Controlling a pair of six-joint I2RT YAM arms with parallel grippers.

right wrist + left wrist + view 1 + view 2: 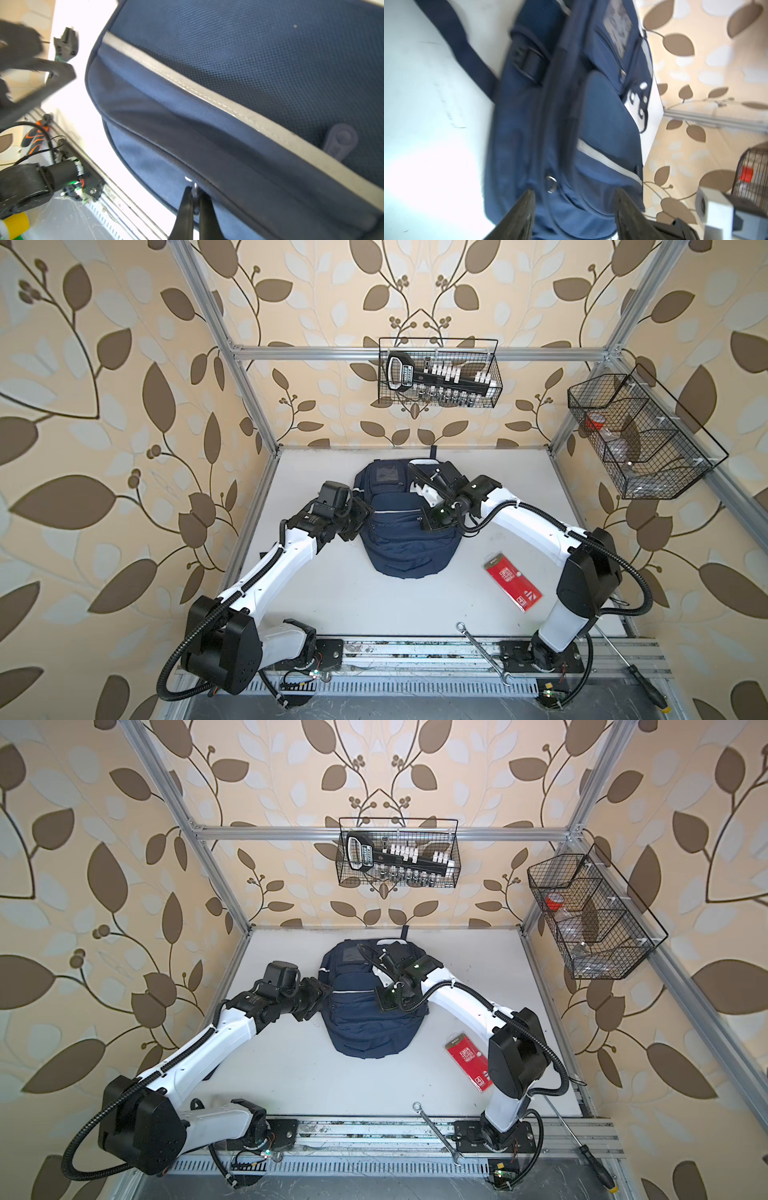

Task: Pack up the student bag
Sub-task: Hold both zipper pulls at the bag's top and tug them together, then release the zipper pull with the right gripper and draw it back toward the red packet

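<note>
Nearest, low in both top views: a wrench [484,651] lies across the base rail [415,649], and a screwdriver [642,682] sits in the lower right corner. Above them, right of centre, a red packet [513,583] lies flat on the white table [332,593], not yet packed. The student bag [407,547] lies front-up at mid-frame, its top loop toward the back wall. Left gripper [574,207] is at the bag's left flank, jaws partly apart and astride the side fabric, closed on nothing — a metal ring [551,184] shows just past its tips. Right gripper [195,199] reaches over the bag's upper right, jaws pinched tight on a small zip pull [194,186]. Judged step: unzipping a compartment; packing proper not begun. The next move likely calls for the left jaws to clamp the fabric as a brace while the right draws the pull along its curved track — slack cloth could bunch. Farthest: a wire basket [440,377] of sockets at upper centre, and a second basket [640,439] at upper right.
</note>
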